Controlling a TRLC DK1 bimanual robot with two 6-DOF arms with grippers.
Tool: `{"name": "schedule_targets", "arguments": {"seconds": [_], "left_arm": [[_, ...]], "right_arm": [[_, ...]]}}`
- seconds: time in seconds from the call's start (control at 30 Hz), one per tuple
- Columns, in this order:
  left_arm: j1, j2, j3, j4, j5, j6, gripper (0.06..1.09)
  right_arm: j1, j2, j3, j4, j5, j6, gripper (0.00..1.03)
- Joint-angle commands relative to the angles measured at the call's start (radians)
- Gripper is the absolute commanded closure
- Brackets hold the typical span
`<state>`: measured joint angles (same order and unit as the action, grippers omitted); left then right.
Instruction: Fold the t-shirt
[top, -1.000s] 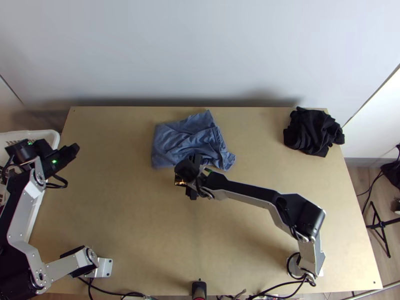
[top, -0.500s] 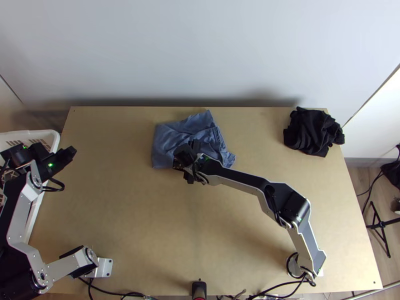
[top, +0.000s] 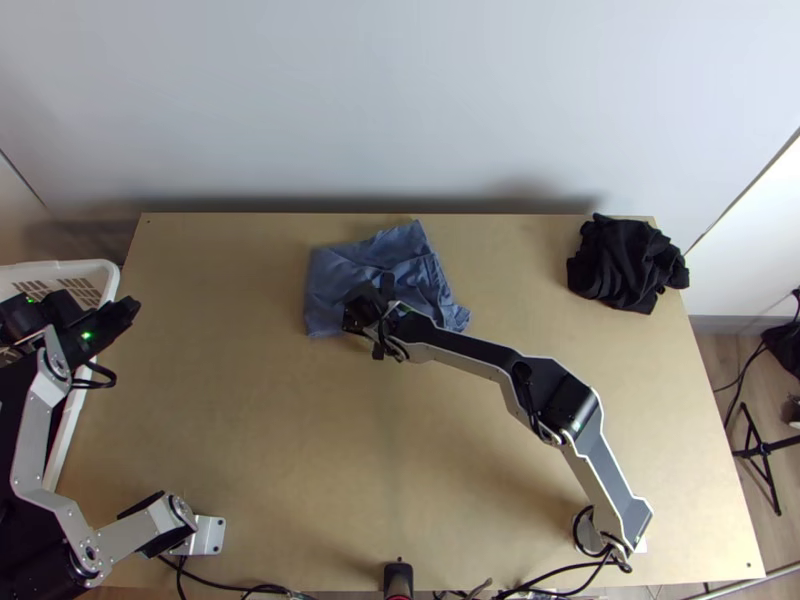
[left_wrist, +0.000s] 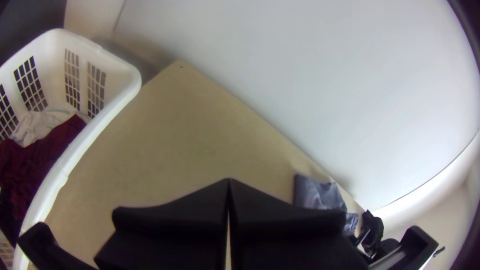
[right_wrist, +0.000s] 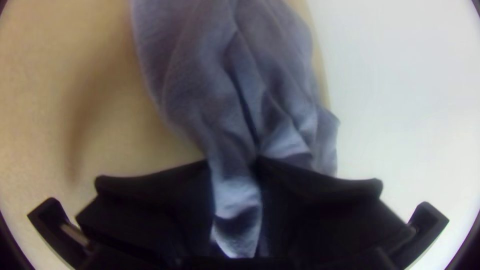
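"Where does the t-shirt (top: 332, 292) lie?"

"Top view: on the far part of the desk (top: 250, 430), left of the middle, near the wall (top: 400, 110). It forms a compact, layered patch, smoother at its left end, creased and uneven at its right. The number of folds cannot be told."

"And the right gripper (top: 370, 308)?"

"It is at the near side of the t-shirt, its arm crossing the desk from the lower right. Right wrist view: the fingers of the right gripper (right_wrist: 235, 175) are closed on a narrow, gathered strip of the cloth, whose end shows between them. Beyond the grip the cloth widens into long creases. Which part of the garment is held cannot be told."

"The left gripper (top: 132, 304)?"

"It is at the desk's left edge, beside the basket (top: 92, 268), well apart from the t-shirt. Left wrist view: its fingers are closed against each other, with nothing between them."

"What else is shown?"

"The basket is white, with slotted walls; dark red cloth (left_wrist: 35, 157) and white cloth (left_wrist: 40, 125) lie inside. Black cloth (top: 625, 262) lies bunched at the desk's far right corner."
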<state>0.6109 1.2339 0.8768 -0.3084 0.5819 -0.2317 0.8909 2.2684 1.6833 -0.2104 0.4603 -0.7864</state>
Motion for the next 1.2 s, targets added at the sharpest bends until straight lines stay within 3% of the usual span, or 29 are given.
{"name": "schedule_targets", "arguments": {"seconds": [0.0,0.3,0.47,0.93,1.17], "left_arm": [[0.033,-0.031,0.034,-0.064,0.032,0.042,1.05],[0.078,-0.053,0.085,-0.139,0.042,0.071,1.05],[0.081,-0.074,0.062,-0.161,0.042,0.075,1.05],[0.096,-0.128,0.021,-0.193,0.041,0.069,1.05],[0.085,-0.146,0.017,-0.199,0.041,0.034,1.05]], "right_arm": [[0.000,-0.035,-0.020,0.000,0.009,0.018,1.00],[-0.047,-0.198,-0.088,0.105,0.026,0.021,1.00],[-0.056,-0.218,0.064,0.066,0.060,0.115,1.00],[-0.210,-0.250,0.332,0.085,0.163,0.211,1.00],[-0.294,-0.343,0.296,0.085,0.210,0.323,1.00]]}}
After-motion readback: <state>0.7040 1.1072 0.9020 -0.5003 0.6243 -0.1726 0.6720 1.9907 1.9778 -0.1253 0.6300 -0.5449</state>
